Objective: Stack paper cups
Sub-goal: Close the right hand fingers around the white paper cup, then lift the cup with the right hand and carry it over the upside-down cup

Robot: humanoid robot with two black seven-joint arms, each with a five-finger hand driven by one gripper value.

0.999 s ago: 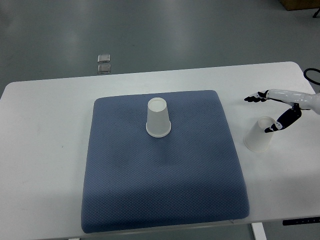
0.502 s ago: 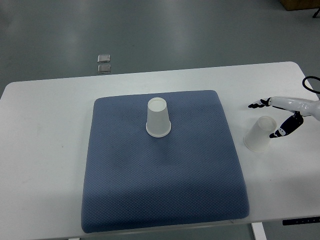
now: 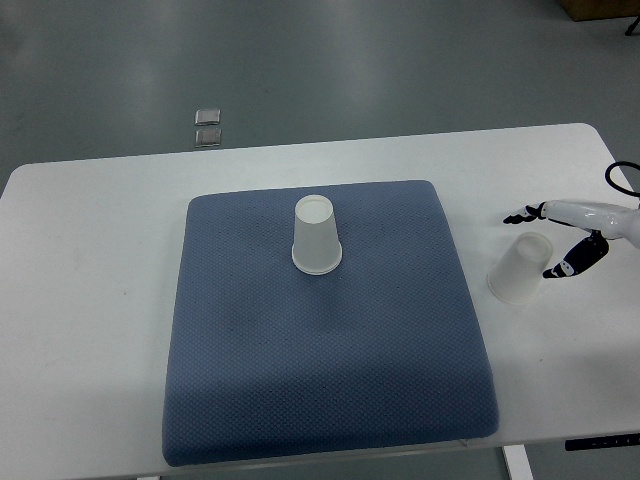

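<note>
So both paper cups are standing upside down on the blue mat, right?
Not quite. In the top view only one paper cup stands on the blue mat. The other cup stands upside down on the bare white table, right of the mat, beside the right hand.

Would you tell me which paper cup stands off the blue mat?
The cup beside the right hand, on the bare white table: cup. The other cup sits on the mat.

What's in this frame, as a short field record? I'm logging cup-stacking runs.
surface: white table with blue mat
cup 1: paper cup on mat, upside down
cup 2: paper cup off mat, upside down, on bare table at right
right hand: right hand, fingers spread beside cup 2, holding nothing
left hand: not in view
stacked: no
</note>
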